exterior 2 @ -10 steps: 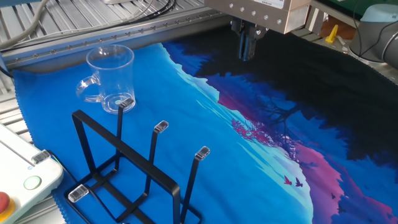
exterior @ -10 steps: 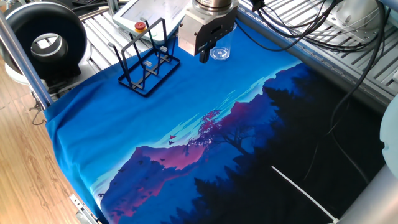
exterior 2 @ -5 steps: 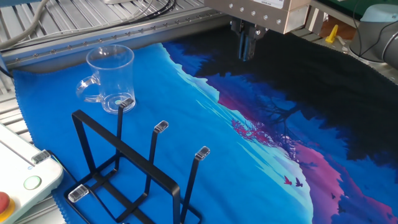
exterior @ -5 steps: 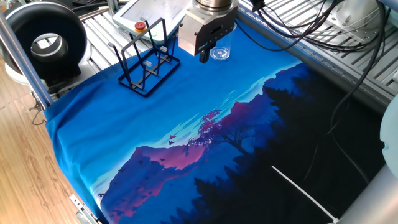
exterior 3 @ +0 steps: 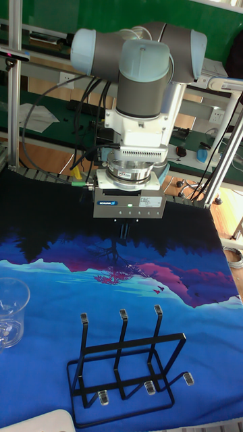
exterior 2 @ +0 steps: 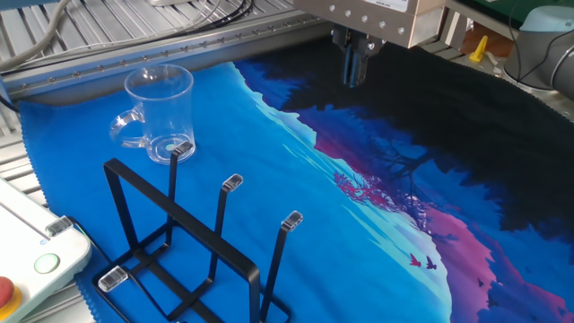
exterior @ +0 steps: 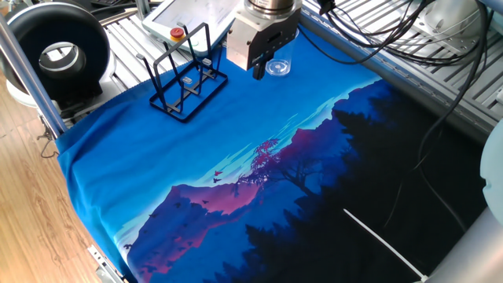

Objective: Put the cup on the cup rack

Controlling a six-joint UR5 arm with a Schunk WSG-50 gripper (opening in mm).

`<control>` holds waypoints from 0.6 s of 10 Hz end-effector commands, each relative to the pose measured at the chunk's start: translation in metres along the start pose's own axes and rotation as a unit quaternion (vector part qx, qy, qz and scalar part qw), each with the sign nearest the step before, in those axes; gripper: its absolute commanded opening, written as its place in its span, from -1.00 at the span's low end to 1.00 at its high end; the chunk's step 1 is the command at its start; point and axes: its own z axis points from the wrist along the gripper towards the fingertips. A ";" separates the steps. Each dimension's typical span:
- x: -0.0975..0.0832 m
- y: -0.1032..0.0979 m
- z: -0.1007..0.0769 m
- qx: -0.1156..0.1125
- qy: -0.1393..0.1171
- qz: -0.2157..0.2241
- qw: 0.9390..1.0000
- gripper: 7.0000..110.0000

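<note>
Closed, empty pincer (exterior 2: 356, 74) hangs above the cloth (exterior 2: 359, 224), well apart from cup (exterior 2: 160, 112) and cup rack (exterior 2: 193, 247)

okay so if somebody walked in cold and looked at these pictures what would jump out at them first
Probably the cloth, a vivid blue and purple mountain scene covering the table. Next, the big grey robot arm above it, its gripper hanging over the dark part. Off to one end stand the clear cup and the black wire cup rack.
</note>
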 end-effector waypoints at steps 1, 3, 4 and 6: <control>0.000 0.000 -0.001 -0.005 -0.002 0.000 1.000 -1.00; 0.000 0.000 -0.001 -0.008 -0.003 -0.006 1.000 -1.00; 0.001 0.001 -0.001 -0.008 -0.001 -0.007 1.000 -1.00; 0.000 0.002 -0.001 -0.010 -0.002 -0.008 1.000 -1.00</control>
